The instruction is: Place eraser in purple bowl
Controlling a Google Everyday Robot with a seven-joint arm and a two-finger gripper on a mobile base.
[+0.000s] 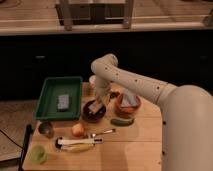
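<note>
Clutter rings purple bowl: orange bowl, green tray, green vegetable; end effector above it, clamped on eraser.

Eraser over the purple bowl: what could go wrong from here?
Gripper sits shut on the eraser, low over the purple bowl. Released off-centre, the eraser may bounce off the rim onto the table. The orange bowl sits close beside the arm; retreat could nudge it.
</note>
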